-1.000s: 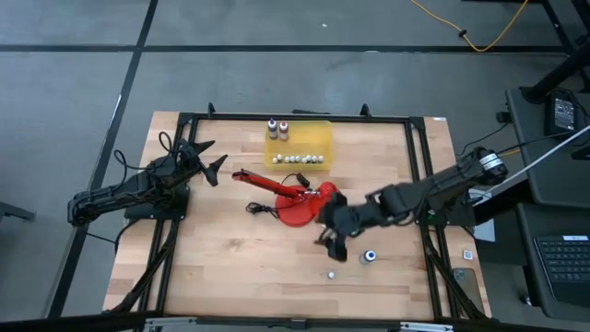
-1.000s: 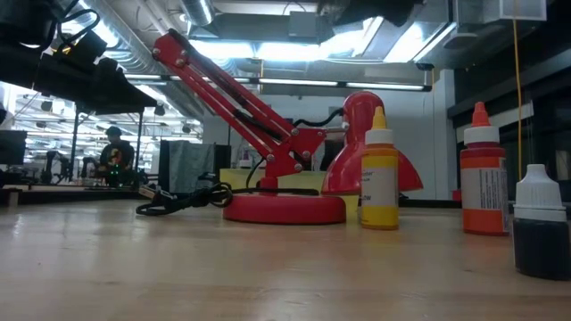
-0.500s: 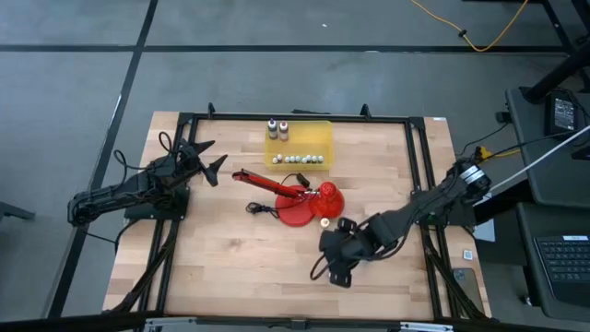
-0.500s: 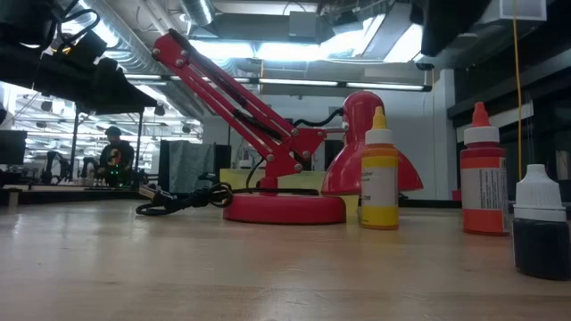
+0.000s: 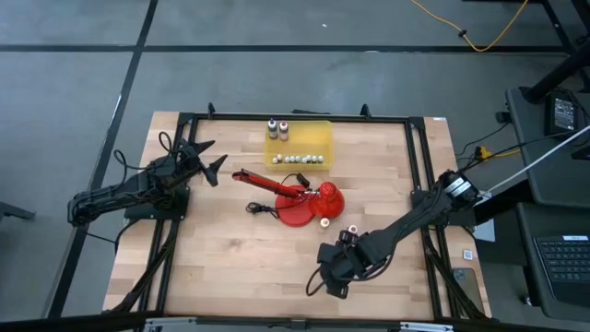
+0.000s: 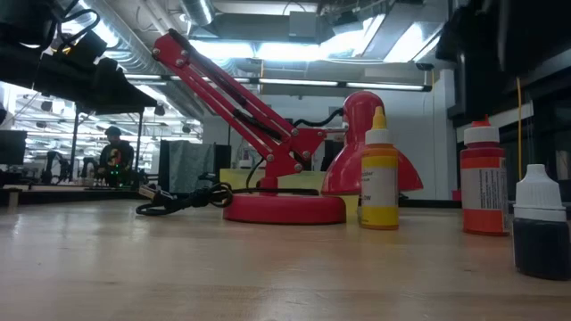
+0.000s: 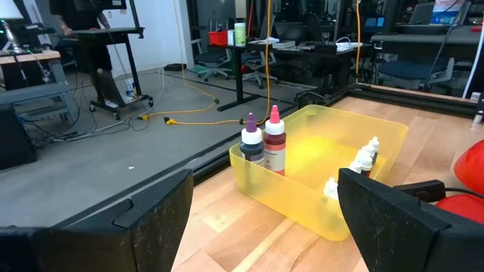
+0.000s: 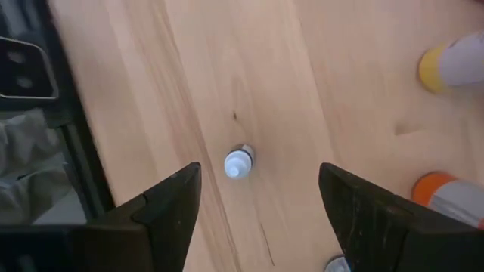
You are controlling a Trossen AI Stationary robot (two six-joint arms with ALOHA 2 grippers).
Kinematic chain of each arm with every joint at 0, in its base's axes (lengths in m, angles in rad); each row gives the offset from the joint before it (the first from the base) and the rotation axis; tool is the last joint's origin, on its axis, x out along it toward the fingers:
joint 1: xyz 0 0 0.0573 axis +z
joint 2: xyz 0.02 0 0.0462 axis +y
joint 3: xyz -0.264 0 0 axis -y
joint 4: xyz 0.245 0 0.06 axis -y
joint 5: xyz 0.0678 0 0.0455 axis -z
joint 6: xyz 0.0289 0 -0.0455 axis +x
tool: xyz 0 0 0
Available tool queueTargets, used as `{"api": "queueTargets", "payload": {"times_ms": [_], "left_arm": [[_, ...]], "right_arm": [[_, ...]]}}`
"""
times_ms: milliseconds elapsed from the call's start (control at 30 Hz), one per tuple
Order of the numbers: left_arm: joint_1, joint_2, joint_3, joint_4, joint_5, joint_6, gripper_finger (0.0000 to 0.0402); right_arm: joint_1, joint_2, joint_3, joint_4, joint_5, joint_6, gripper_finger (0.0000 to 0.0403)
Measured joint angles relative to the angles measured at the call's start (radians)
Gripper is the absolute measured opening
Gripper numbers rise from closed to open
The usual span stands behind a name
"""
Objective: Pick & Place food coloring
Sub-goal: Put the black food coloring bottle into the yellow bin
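Right end effector (image 5: pixel 334 277) hangs low over the desk (image 5: pixel 230 249) near its front edge, in front of the red lamp (image 5: pixel 300 203), fingers spread, nothing between them. Directly beneath it stands a white-capped bottle (image 8: pixel 237 164). Yellow bottle (image 6: pixel 379 174) and orange bottle (image 6: pixel 483 183) stand upright by the lamp. Left end effector (image 5: pixel 207 159) waits spread, left of the lamp.

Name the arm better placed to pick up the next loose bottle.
Right. Its gripper hangs open over the front of the table, a white-capped bottle straight below between its fingers. The left gripper waits at the table's far left edge.
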Motion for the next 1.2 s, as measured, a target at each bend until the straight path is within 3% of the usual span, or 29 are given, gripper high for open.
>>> {"api": "queueTargets", "payload": {"times_ms": [1200], "left_arm": [[0.0, 0.0, 0.0, 0.0, 0.0, 0.0, 0.0319]], "right_arm": [[0.032, 0.176, 0.038, 0.013, -0.036, 0.018, 0.0265]]}}
